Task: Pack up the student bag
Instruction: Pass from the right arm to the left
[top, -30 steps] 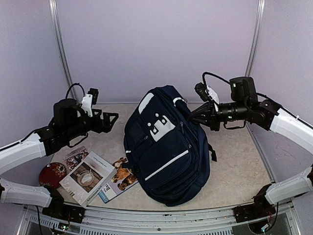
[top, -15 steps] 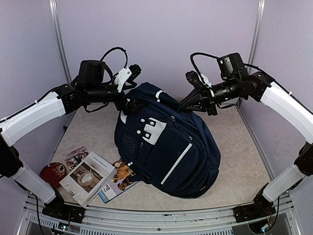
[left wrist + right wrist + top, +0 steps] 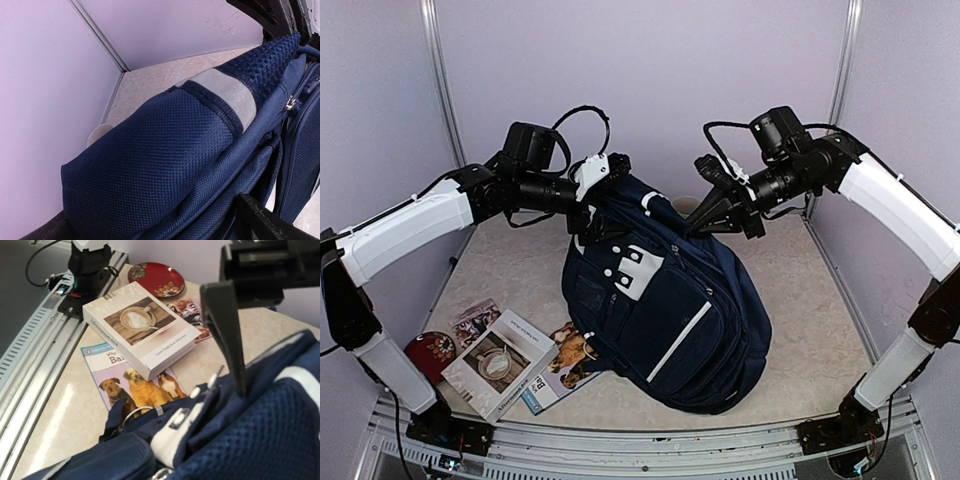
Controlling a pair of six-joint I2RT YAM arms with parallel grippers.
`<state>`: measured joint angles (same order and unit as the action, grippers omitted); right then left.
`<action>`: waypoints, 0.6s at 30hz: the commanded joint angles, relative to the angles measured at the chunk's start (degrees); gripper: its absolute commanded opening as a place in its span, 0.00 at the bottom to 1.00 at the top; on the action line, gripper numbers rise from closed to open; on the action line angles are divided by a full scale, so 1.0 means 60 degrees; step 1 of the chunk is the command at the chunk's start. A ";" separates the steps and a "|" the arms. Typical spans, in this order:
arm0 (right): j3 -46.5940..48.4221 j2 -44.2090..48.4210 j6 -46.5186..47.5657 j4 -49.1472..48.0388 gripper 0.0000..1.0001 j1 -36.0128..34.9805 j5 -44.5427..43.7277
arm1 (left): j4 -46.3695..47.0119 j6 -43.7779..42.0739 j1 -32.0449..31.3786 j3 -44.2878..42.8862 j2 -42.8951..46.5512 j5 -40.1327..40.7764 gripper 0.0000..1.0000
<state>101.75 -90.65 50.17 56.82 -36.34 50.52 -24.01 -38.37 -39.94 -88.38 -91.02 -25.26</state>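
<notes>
Top external: we see the student bag propped on the counter, its top raised between the two arms. Right jaws are closed, pinching fabric at the bag's top edge. Left jaws gape fully wide and straddle the padded top, clamping nothing. To do this well, we hold the right pinch firm and close the left on the opposite rim — spreading the mouth. A book lies well below the left jaws.

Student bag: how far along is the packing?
Done: nothing visibly packed. In hand: the right gripper pinches the top of the student bag; the left gripper has its jaws open astride it. Left: the books and red plate lie outside, beside it.
</notes>
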 commanded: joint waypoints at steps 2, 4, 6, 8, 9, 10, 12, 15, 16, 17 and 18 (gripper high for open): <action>0.0488 0.0112 0.0545 -0.0665 0.00 -0.0008 0.0819 | -0.0971 -0.0510 -0.0374 -0.0432 -0.0707 -0.1422 0.92; 0.0410 0.0156 0.0425 -0.0870 0.00 -0.0009 0.0776 | -0.1314 -0.0565 -0.0435 -0.0639 -0.0852 -0.1539 0.72; 0.0203 0.0286 0.0262 -0.1191 0.00 0.0026 0.0756 | -0.1491 -0.0613 -0.0454 -0.0675 -0.0843 -0.1610 0.44; -0.0246 0.0485 -0.0011 -0.1709 0.00 0.0068 0.0685 | -0.1422 -0.0558 -0.0462 -0.0529 -0.0633 -0.1597 0.16; -0.0509 0.0624 -0.0203 -0.2047 0.00 0.0119 0.0626 | -0.1213 -0.0420 -0.0462 -0.0379 -0.0503 -0.1519 0.04; -0.0773 0.0754 -0.0384 -0.2388 0.00 0.0174 0.0575 | -0.1026 -0.0292 -0.0475 -0.0185 -0.0326 -0.1377 0.00; -0.1449 0.1186 -0.0870 -0.3261 0.00 0.0316 0.0479 | -0.0614 0.0003 -0.0469 0.0243 0.0073 -0.1043 0.00; -0.2758 0.1879 -0.2221 -0.5046 0.00 0.0486 -0.0189 | 0.0127 0.0681 -0.0489 0.0936 0.0766 -0.0592 0.00; -0.3251 0.2145 -0.2753 -0.5837 0.00 0.0502 -0.0600 | 0.0582 0.1103 -0.0491 0.1298 0.1012 -0.0500 0.00; -0.3730 0.2436 -0.3233 -0.6862 0.00 0.0504 -0.1045 | 0.1071 0.1572 -0.0504 0.1570 0.1252 -0.0410 0.00; -0.4158 0.2716 -0.3651 -0.7547 0.00 0.0512 -0.1504 | 0.1504 0.2002 -0.0526 0.1838 0.1490 -0.0288 0.00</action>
<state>83.48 -80.73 39.81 37.10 -34.30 49.58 -20.86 -36.93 -40.62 -82.81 -86.94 -24.56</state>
